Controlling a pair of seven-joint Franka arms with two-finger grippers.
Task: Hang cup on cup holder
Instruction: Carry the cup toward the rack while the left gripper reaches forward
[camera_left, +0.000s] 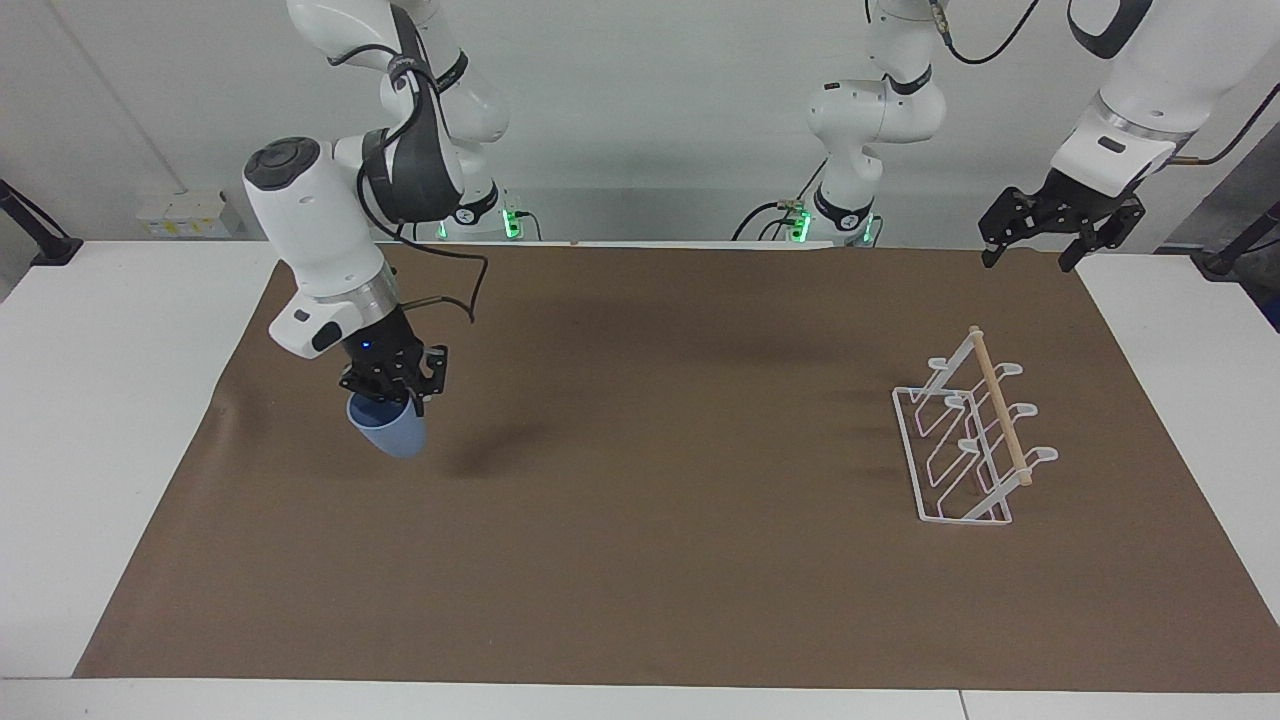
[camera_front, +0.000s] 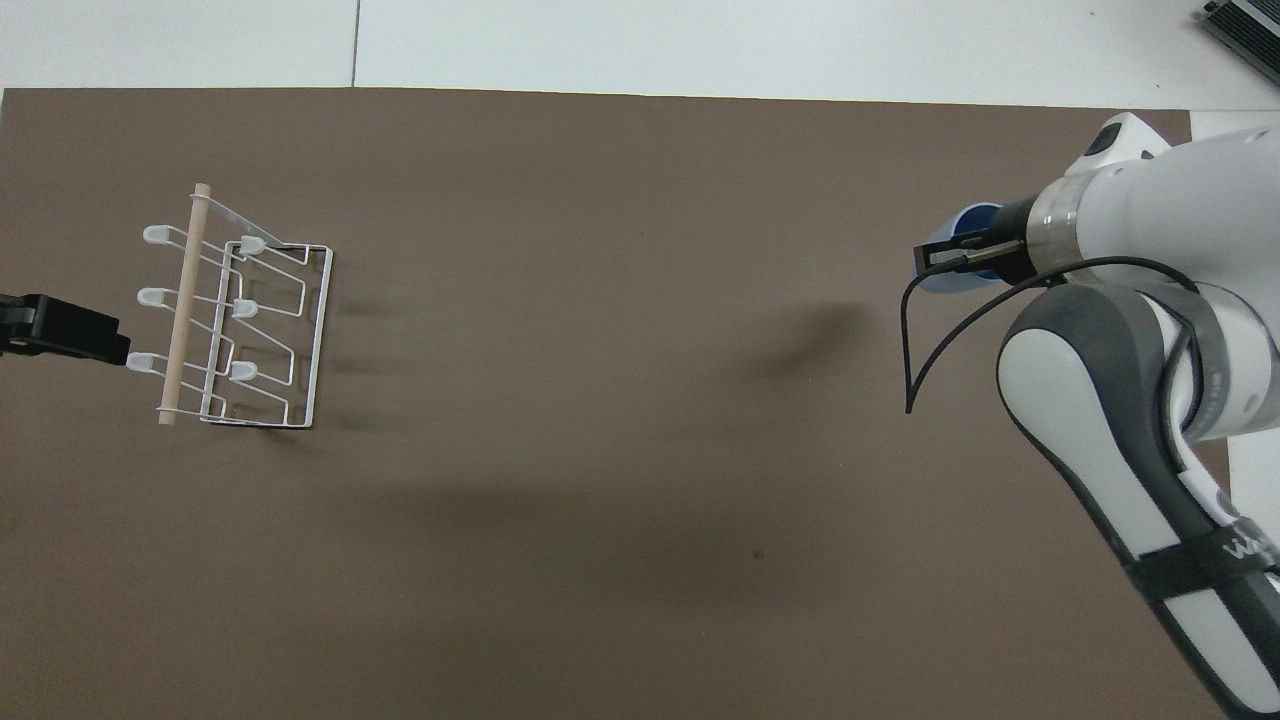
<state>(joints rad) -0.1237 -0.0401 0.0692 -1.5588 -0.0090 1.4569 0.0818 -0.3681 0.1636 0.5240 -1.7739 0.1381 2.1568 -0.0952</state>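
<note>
The light blue cup (camera_left: 388, 432) hangs tilted in my right gripper (camera_left: 390, 392), which is shut on its rim and holds it in the air over the right arm's end of the brown mat. In the overhead view the cup (camera_front: 958, 250) is partly hidden under the right gripper (camera_front: 935, 262). The white wire cup holder (camera_left: 965, 440) with its wooden rod stands on the mat at the left arm's end; it also shows in the overhead view (camera_front: 240, 320). My left gripper (camera_left: 1027, 262) is open and empty, raised beside the holder and also seen from overhead (camera_front: 100, 345).
The brown mat (camera_left: 660, 560) covers most of the white table (camera_left: 100, 400). The bases of my two arms stand at the robots' edge of the table. A small white box (camera_left: 185, 213) sits off the table near the right arm.
</note>
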